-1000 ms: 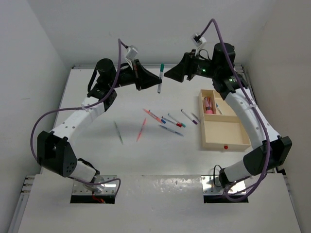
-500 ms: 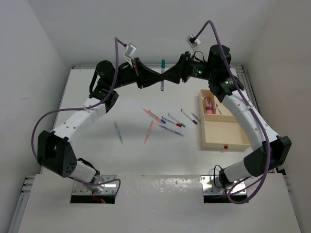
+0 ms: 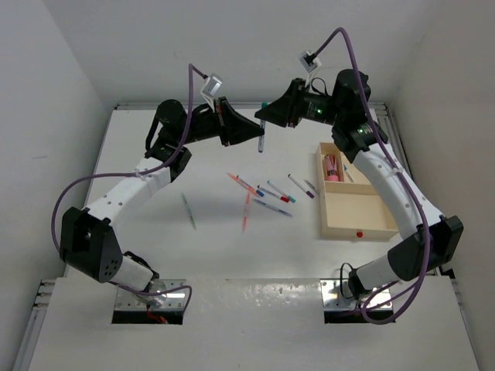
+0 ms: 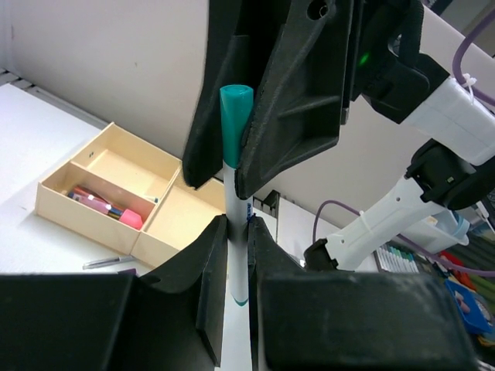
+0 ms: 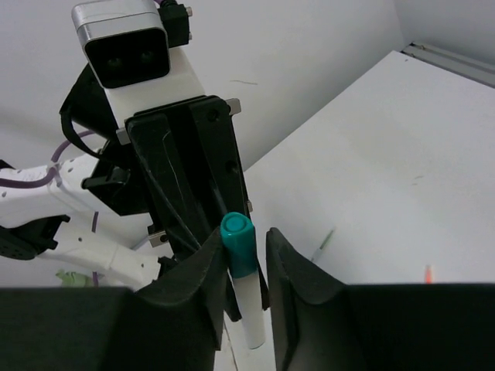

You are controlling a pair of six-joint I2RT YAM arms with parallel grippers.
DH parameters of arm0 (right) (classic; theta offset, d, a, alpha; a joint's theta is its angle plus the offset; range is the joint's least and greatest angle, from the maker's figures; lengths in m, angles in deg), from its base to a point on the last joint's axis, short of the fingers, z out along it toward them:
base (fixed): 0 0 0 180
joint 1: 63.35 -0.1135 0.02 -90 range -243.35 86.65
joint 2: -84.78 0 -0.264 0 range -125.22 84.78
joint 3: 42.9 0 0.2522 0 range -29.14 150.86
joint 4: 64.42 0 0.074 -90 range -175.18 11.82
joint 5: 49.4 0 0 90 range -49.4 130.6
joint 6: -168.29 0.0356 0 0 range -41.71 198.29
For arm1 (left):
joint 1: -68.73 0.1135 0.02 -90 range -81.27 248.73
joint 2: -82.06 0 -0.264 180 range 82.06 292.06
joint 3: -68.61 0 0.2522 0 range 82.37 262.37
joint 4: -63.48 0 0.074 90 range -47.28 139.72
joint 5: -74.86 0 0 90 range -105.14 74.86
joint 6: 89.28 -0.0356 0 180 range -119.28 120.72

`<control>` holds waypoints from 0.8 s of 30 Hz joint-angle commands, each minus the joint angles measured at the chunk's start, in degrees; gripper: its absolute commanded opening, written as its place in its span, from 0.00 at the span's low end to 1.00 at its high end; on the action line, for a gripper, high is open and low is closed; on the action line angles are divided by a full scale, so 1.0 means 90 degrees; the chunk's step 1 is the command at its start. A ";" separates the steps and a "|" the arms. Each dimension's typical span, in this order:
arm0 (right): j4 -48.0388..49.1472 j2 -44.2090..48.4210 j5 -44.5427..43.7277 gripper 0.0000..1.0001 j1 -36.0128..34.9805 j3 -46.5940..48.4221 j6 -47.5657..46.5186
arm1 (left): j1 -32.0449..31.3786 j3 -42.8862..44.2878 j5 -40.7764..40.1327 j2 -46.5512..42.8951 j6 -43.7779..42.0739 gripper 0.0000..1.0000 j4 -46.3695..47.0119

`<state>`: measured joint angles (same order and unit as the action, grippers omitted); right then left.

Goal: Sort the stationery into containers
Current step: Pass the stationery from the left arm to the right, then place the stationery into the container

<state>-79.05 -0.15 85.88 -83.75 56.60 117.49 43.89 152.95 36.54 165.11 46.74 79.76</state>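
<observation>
A white marker with a teal cap is held upright in the air above the far middle of the table. My left gripper is shut on its white body. From the other side my right gripper straddles the teal cap: one finger touches it and a thin gap shows at the other. Several pens lie loose mid-table. The wooden tray stands at the right, with a pink block and pens in its far small compartment.
An orange-red pen and a thin grey-green pen lie apart from the cluster. In the left wrist view the tray sits low left. Purple cables loop over both arms. White walls close the table at the back and sides.
My right gripper moved left onto the marker's cap and its jaws narrowed around it. The left gripper kept its hold. The orange-red pen on the table shifted right.
</observation>
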 commanded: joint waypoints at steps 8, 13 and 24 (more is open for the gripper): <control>-0.1354 -0.0075 -0.0353 0.00 0.0847 0.0259 -0.1248 | 0.0249 0.0798 -0.0185 0.0020 -0.1495 1.00 -0.1694; -0.2900 -0.0563 -0.0810 0.00 0.2246 0.0785 -0.3100 | 0.0621 0.1569 -0.0984 0.0235 -0.3606 1.00 -0.4581; -0.3919 -0.2321 -0.1993 0.00 0.4308 0.0943 -0.5429 | 0.0426 0.1639 -0.4102 0.0616 -0.5345 1.00 -0.6052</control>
<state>-113.19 -20.01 70.84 -44.50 64.90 76.22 48.28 165.98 7.19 169.68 4.42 29.65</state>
